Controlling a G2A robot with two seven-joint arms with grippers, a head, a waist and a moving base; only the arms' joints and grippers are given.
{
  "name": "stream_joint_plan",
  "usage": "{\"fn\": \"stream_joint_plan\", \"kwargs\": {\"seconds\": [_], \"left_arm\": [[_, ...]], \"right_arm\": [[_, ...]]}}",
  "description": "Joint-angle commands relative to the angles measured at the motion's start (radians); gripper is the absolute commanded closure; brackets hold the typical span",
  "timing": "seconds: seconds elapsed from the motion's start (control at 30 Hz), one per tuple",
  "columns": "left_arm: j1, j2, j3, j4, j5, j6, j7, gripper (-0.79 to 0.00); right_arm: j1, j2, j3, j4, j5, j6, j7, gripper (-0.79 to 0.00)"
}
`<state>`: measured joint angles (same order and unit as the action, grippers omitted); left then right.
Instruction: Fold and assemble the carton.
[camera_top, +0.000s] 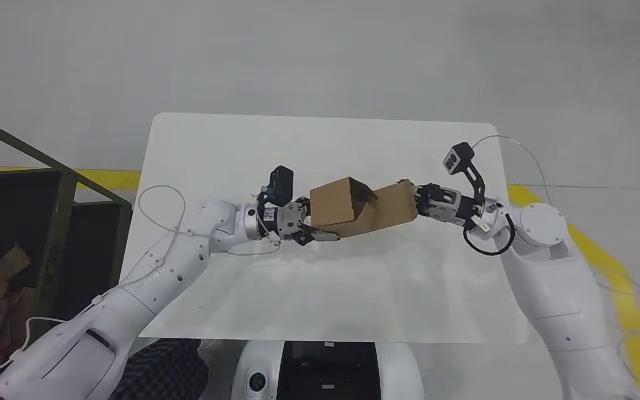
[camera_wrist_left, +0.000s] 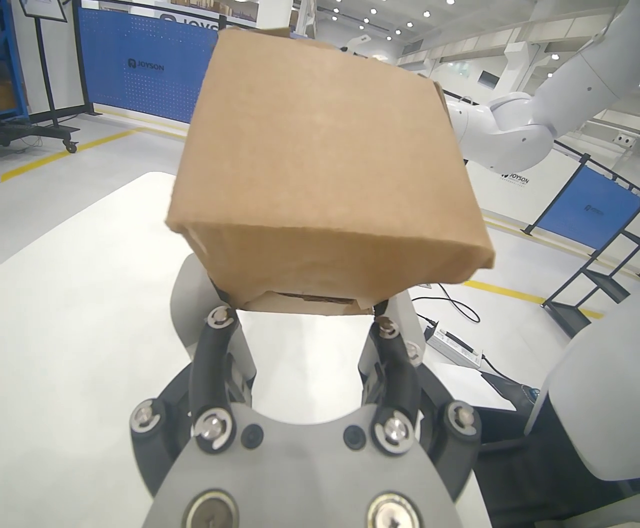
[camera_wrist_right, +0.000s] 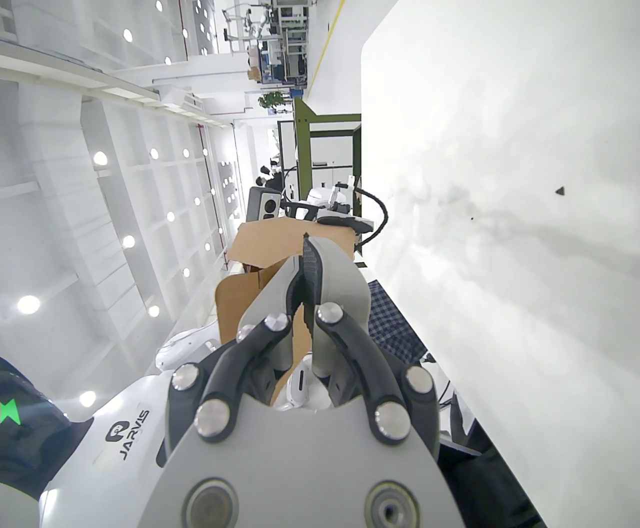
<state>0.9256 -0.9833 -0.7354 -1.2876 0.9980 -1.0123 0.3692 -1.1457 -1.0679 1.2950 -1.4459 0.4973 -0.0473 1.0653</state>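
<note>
Top view: carton (camera_top: 350, 205), brown cardboard, sits over the middle of the white table (camera_top: 300, 140), stretched btwn both arms. L claw (camera_top: 300, 222) is at its L end, R claw (camera_top: 420, 200) at its R end. The L part is a closed box shape. The R part looks looser, w/ a flap open toward the R claw. A green-framed rack (camera_top: 50, 190) stands off the table's L side.

L wrist view: the carton (camera_wrist_left: 325, 150) is right in front of the L claw (camera_wrist_left: 300, 307) and held clear of the table (camera_wrist_left: 75, 300). The fingers (camera_wrist_left: 222, 305) are set wide, one at each side of the carton's near end, tips against the cardboard, so it's pinching the carton. The near face shows folded flaps w/ a slit btwn them. The R arm (camera_wrist_left: 525, 130) is behind the carton.

R wrist view: the R claw (camera_wrist_right: 306, 250) has its fingers pressed together on nothing, beside a carton (camera_wrist_right: 260, 240) flap, w/ cardboard visible behind them. The table (camera_wrist_right: 500, 150) runs alongside. The L arm's wrist (camera_wrist_right: 325, 210) is at the carton's far end.
</note>
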Motion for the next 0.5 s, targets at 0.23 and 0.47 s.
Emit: {"fn": "stream_joint_plan", "kwargs": {"seconds": [0.23,0.47], "left_arm": [[0.002,0.005,-0.002,0.004,0.018,0.000,0.004,-0.382],[-0.002,0.003,-0.002,0.011,0.049,0.000,-0.030,-0.382]], "right_arm": [[-0.052,0.017,0.114,-0.042,-0.031,-0.050,-0.131,0.000],[-0.079,0.030,0.152,-0.226,-0.097,-0.032,-0.104,0.000]]}}
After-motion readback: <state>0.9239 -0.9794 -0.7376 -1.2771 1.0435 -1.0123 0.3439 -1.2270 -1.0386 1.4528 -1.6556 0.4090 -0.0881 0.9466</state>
